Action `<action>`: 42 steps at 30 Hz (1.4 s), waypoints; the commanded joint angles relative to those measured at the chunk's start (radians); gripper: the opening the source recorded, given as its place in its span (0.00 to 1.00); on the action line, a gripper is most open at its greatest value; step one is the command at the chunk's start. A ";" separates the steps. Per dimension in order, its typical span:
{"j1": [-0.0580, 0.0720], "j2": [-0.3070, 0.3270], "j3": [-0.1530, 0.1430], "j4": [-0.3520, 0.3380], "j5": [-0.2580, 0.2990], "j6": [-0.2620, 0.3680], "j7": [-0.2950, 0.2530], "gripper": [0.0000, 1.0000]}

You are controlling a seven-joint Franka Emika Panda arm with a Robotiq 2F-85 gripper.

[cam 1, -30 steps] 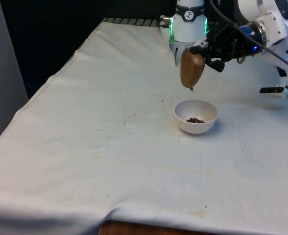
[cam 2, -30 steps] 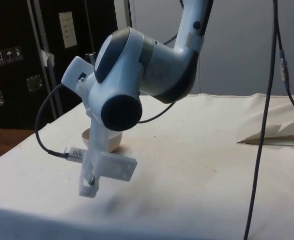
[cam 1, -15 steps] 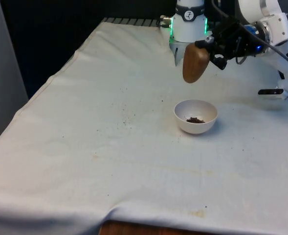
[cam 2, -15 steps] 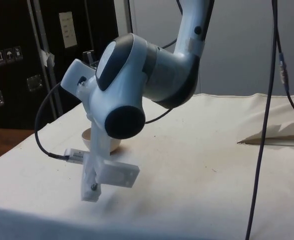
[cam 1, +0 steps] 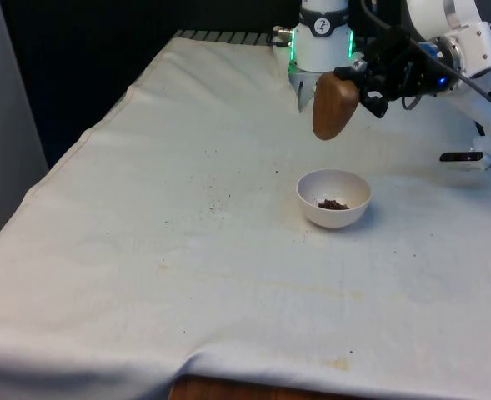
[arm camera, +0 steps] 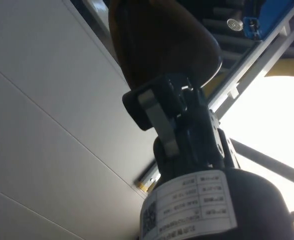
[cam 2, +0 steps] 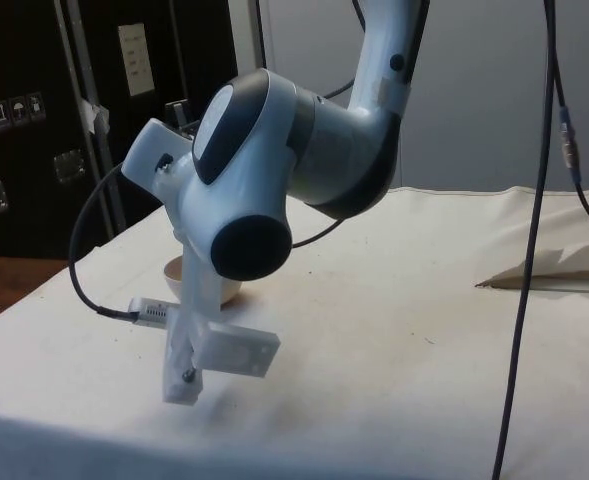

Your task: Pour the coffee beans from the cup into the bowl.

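A brown cup [cam 1: 334,106] hangs tipped mouth-down above the table, with my gripper [cam 1: 363,86] shut on it from the front view's right. In the wrist view the cup [arm camera: 161,45] sits against one black finger [arm camera: 159,112]. Below it and slightly nearer the camera stands a white bowl [cam 1: 333,198] with a small heap of coffee beans [cam 1: 333,204] inside. From the side, the bowl [cam 2: 179,275] peeks out behind the arm.
A few stray dark specks [cam 1: 220,200] lie on the white cloth to the front view's left of the bowl. A black cable [cam 2: 529,240] hangs down at the side view's right. The robot base [cam 1: 322,46] stands at the far end.
The cup has risen and shifted slightly to the front view's right since a second ago, when its mouth was lower over the bowl. The bowl has not moved.
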 commanded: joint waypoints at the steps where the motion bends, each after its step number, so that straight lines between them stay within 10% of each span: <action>1: 0.000 0.000 0.000 0.000 -0.001 0.001 -0.005 0.01; 16: 0.004 0.003 0.004 0.000 -0.013 -0.003 -0.074 0.01; 42: 0.001 0.034 0.030 -0.004 -0.031 -0.133 0.008 0.01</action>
